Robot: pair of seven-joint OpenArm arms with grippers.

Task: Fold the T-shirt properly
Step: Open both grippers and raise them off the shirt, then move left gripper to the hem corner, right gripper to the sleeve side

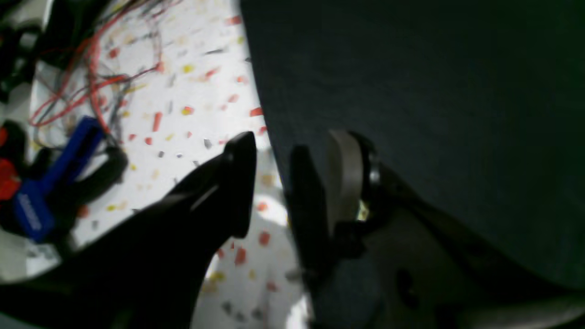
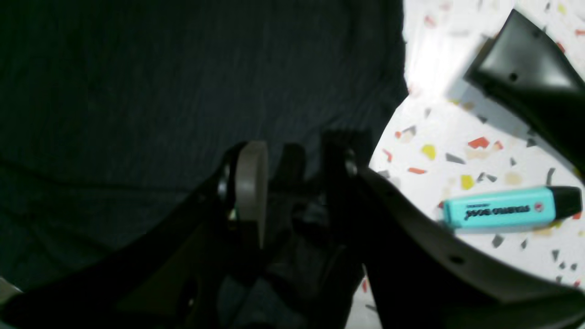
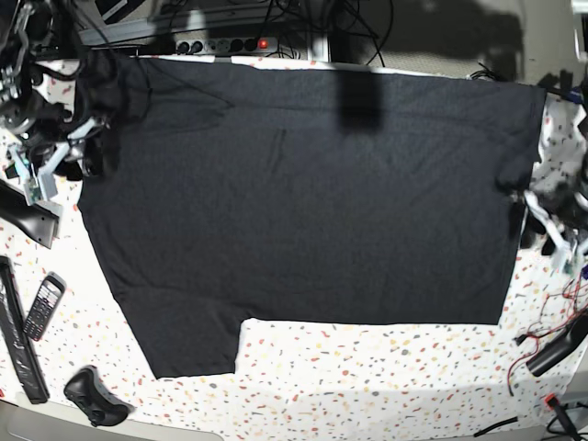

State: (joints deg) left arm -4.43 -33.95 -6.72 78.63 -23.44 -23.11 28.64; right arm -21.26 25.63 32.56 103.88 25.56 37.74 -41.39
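Across the speckled table (image 3: 367, 367), the black T-shirt (image 3: 312, 202) lies spread flat; left end effector (image 1: 269, 183) at its right edge and right end effector (image 2: 292, 183) at its left edge, both with jaws parted, gripping nothing

I'm looking at a lab or workshop bench: speckled terrazzo-pattern tabletop (image 3: 367, 367), power strip (image 3: 220, 43) with a lit red switch along the back edge, loose red wires (image 1: 91, 68), blue clamp (image 1: 50, 183), calculator (image 3: 43, 306), turquoise highlighter (image 2: 507, 208). Not a home setup.
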